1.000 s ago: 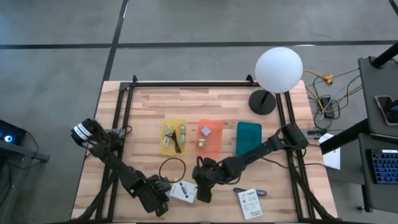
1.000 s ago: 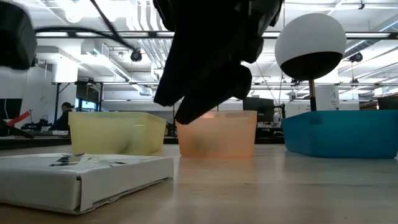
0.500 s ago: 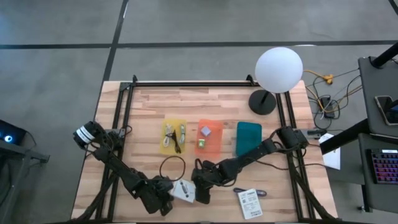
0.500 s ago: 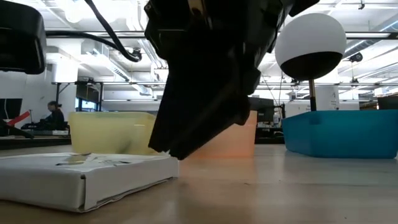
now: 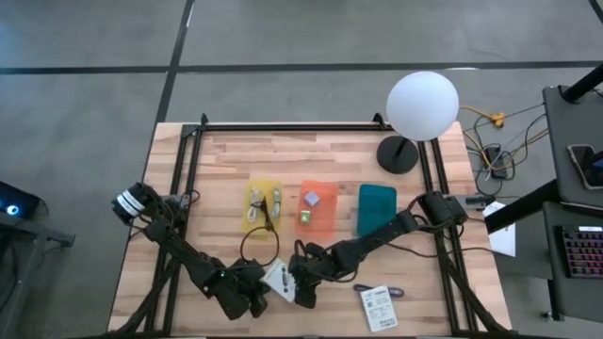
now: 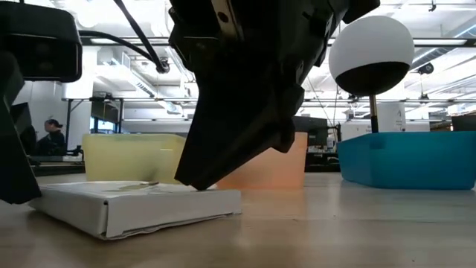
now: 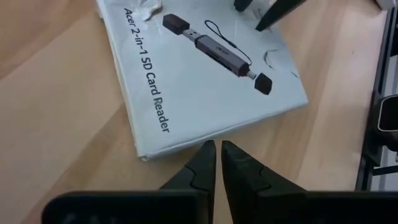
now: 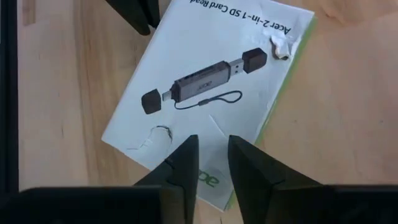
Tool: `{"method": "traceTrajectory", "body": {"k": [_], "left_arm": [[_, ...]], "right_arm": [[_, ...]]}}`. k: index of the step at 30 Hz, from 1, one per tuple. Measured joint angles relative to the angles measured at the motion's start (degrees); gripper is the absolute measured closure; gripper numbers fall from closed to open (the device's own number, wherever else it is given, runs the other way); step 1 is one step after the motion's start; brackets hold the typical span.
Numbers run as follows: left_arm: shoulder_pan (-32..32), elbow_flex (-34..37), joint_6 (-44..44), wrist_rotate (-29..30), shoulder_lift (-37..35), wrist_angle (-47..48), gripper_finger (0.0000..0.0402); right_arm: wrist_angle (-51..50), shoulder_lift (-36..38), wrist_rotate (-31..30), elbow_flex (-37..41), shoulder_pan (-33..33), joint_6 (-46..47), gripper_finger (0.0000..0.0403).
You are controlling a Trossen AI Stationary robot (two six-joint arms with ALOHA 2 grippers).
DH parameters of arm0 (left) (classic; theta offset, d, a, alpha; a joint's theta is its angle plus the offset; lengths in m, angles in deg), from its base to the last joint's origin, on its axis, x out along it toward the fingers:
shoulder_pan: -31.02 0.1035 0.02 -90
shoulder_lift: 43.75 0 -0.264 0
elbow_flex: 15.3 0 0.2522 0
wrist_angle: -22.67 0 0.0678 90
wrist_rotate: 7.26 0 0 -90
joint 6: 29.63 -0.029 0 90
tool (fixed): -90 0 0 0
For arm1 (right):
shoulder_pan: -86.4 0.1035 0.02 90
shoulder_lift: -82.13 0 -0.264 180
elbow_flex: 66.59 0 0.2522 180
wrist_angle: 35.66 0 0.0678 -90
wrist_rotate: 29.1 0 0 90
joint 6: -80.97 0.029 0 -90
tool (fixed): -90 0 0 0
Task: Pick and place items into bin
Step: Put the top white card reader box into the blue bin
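Note:
A flat white box (image 5: 278, 280), printed with an SD card reader, lies on the table near its front edge. It also shows in the low view (image 6: 141, 208). My left gripper (image 7: 217, 148) is shut, and its tips stand at the box's left edge. My right gripper (image 8: 211, 144) is narrowly open, slanting down over the box's right end. A black cord loop (image 5: 260, 252) lies behind the box. A white printed packet (image 5: 379, 307) lies to the right. My left gripper has its shut fingertips (image 7: 207, 152) against the box's long side edge (image 7: 198, 143). It slants down from the table's near left. The box lies flat on the table. My right gripper has its fingertips (image 8: 186, 149) on the box's printed top face (image 8: 208, 134), near its right end. It slants down from the table's right. In the low view the tip meets the box's top (image 6: 195, 186).
Yellow (image 5: 263, 206), orange (image 5: 317, 207) and teal (image 5: 377, 209) bins stand in a row mid-table; the first two hold small items. A white globe lamp (image 5: 421, 105) stands at the back right. A thin cable (image 5: 363, 289) lies beside the packet.
My left gripper has moved toward the table's right edge, up against the box. The box has slid right and turned about on the table. My right gripper has come down onto its top.

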Motion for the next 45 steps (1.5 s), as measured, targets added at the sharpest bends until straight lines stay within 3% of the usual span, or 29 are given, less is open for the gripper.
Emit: {"method": "traceTrajectory", "body": {"k": [9, 14, 21, 33, 45], "left_arm": [[0.0, 0.0, -3.4, 3.5, 0.0, -5.3, 0.0391], [-0.7, -0.7, -3.5, 2.5, -0.2, -5.0, 0.0391], [-1.9, 0.0, 1.5, -0.5, -0.2, -0.9, 0.0391], [-1.5, 0.1, 3.0, -0.4, 0.0, -0.5, 0.0391], [1.8, 2.1, 3.0, 1.0, 0.0, -0.4, 0.0391]], "right_arm": [[0.2, -1.4, 0.1, -0.1, 0.0, 0.0, 0.034], [0.1, -1.4, 0.0, -0.1, 0.0, 0.9, 0.034], [-4.3, 1.5, -8.9, -0.8, 0.6, -1.4, 0.0345], [-5.8, 0.4, -8.0, -0.7, -0.8, -3.7, 0.0319], [-3.7, -0.4, -5.7, -1.0, -1.1, -3.7, 0.0337]]}}
